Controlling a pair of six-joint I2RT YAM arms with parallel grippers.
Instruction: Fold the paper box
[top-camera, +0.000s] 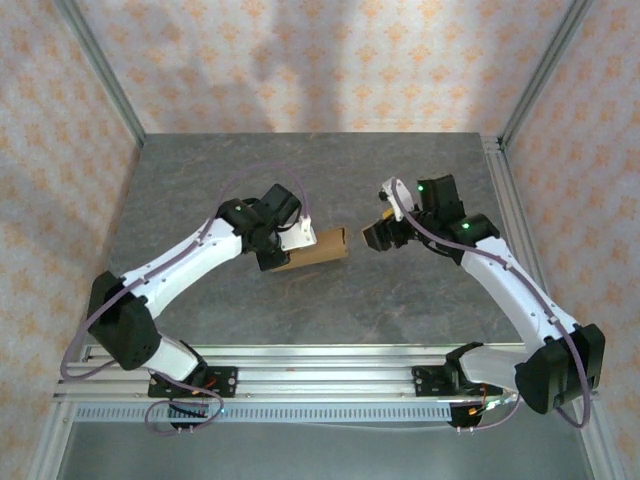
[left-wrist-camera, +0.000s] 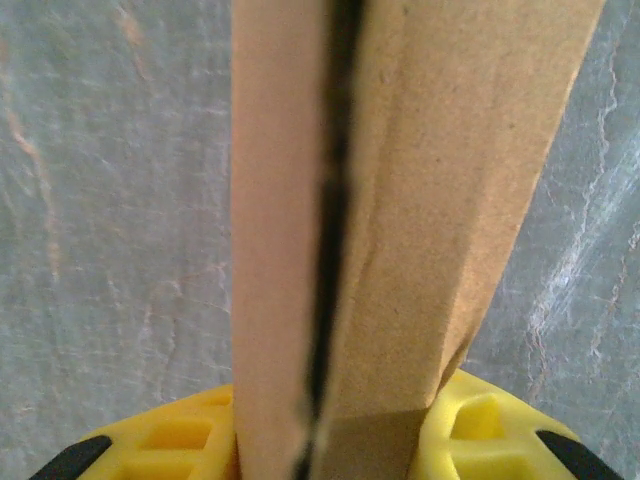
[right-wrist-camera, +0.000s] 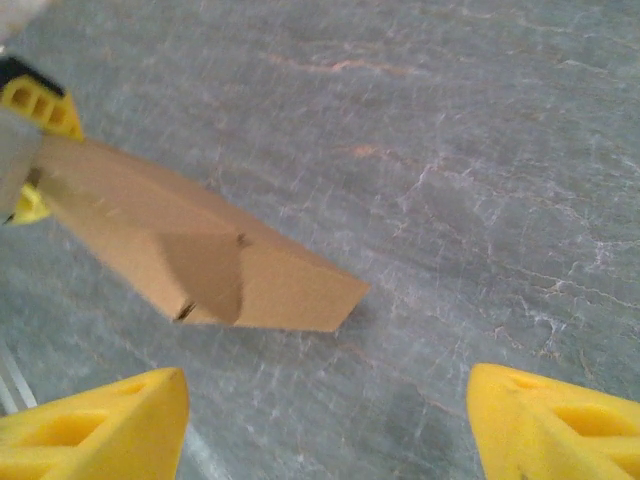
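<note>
One paper box (top-camera: 318, 249), long axis left-right, free end pointing right; left tool (top-camera: 283, 252) clamped on its left end, right tool (top-camera: 378, 236) spread apart nr free end.

White-shelled left arm (top-camera: 190, 255) and right arm (top-camera: 512, 292), bulky black joint housings (top-camera: 125, 328), thin lilac cables (top-camera: 250, 170) looping along each, green lights (top-camera: 422, 186) near the right wrist, yellow hollow-celled fingertips (right-wrist-camera: 95, 425) on the right end effector (right-wrist-camera: 330, 430), black bolted bases (top-camera: 210, 380)

left gripper (top-camera: 275, 255) clasping one end of the paper box (top-camera: 320, 247), right gripper (top-camera: 378, 236) near its free end, over a grey table (top-camera: 300, 170).
</note>
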